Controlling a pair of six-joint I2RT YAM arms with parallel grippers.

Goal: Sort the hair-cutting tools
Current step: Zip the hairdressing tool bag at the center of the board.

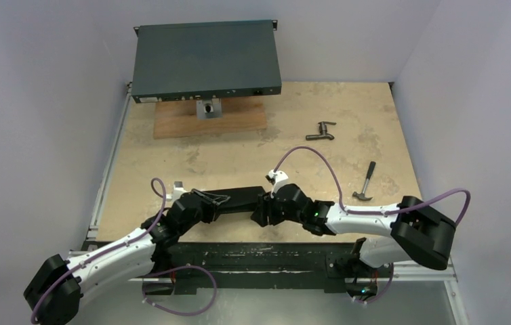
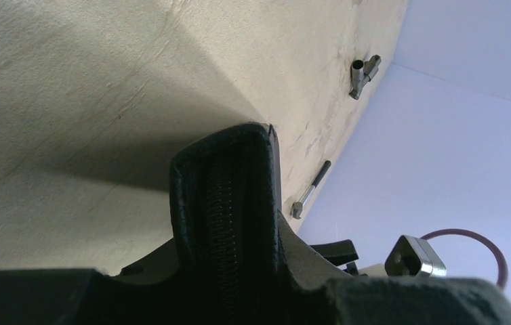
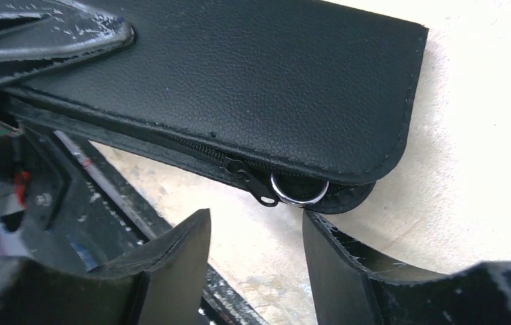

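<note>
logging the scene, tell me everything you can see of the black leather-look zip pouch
The black leather-look zip pouch is flat, grained, with stitched edges and rounded corners. Its zip looks shut, the slider with a silver ring at one end corner. It is level over the tan table, one end pinched by the left gripper; the open right gripper sits just short of the ring.

Soft, even overhead light. Black pouch (image 2: 226,203) casts dark shadow on counter (image 2: 70,68). Right wrist fingers (image 3: 171,264) slightly blurred.
</note>
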